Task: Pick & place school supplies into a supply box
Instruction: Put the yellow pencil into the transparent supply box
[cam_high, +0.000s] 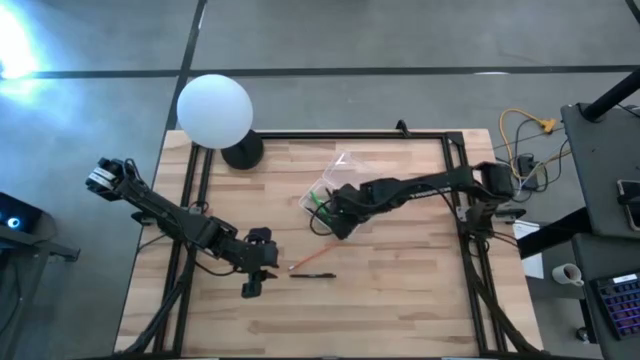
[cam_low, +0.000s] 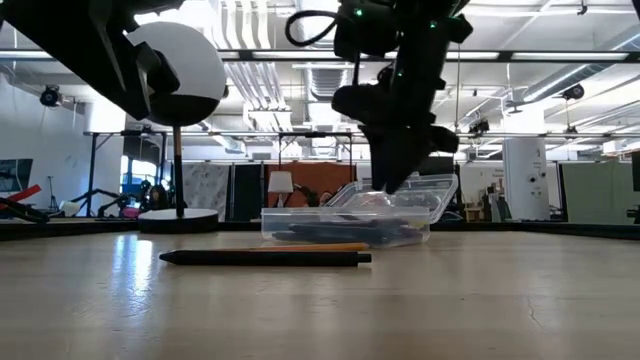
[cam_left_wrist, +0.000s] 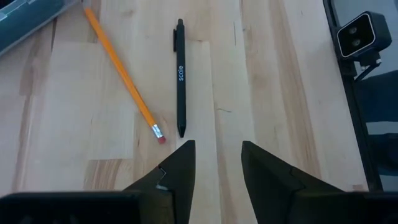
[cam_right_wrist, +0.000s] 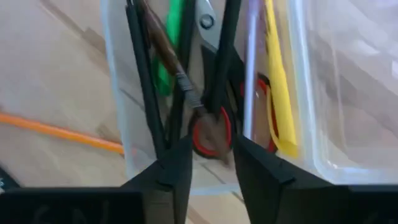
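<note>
Just ahead of the left tool, fingers parted and empty, lie a black pen and orange pencil on the desk. Farther off, the right tool, slightly open, hangs over the supply box holding scissors.

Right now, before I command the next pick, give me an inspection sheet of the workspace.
Surface: wooden table, bare in front.
Job's things: clear box with its lid open, holding the red-handled scissors, green, yellow and dark pens; orange pencil and black pen lie outside on the table, side by side, apart.
Clutter: white globe lamp at the table's back left corner.
Grippers: left gripper open, near the black pen's tip; right gripper open, empty, over the box.
Cables: yellow and dark wires off the table's right edge.
Surroundings: desk with keyboard and mug at right.
</note>
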